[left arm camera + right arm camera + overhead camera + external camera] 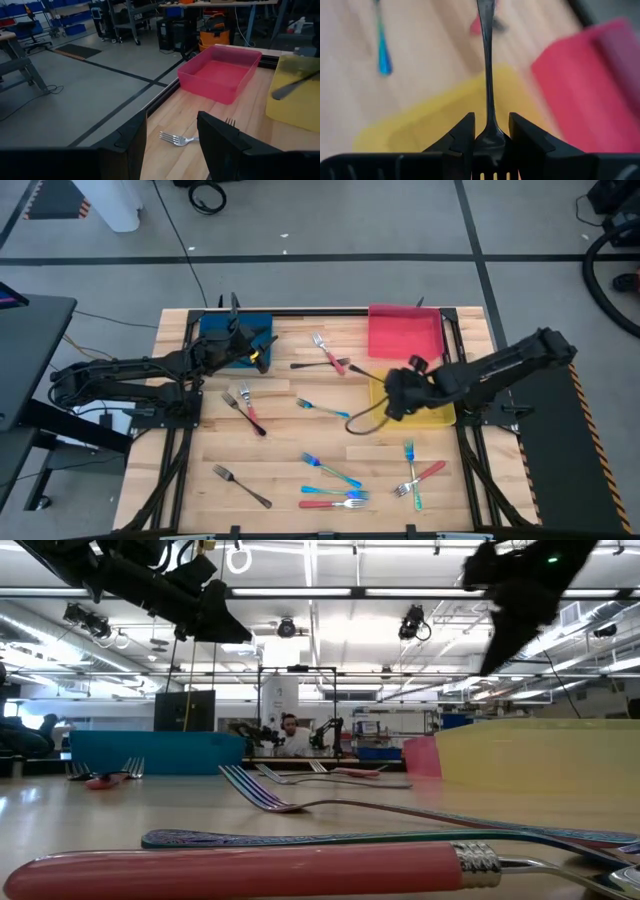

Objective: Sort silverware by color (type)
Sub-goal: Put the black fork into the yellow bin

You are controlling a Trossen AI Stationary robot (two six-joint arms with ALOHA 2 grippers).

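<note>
The right hand is clenched on a plain dark grey fork, its two fingers pressing either side of the neck just above the tines, with the handle pointing away from the wrist. In the high view this hand hangs over the far-left part of the yellow tray, and the fork's handle reaches out toward the middle of the surface. Just beyond the yellow tray sits the red tray.

The left hand is released, its fingers spread with nothing between them. It hovers at the blue tray on the far-left part of the surface, and a grey fork lies on the wood past its fingers.

The rest of the silverware is scattered on the surface: a red-handled fork crossing a dark one near the red tray, a pair of forks left of centre, a teal fork in the middle, a lone grey fork near the front left, and a cluster of teal and red forks at the front, with more to their right.
</note>
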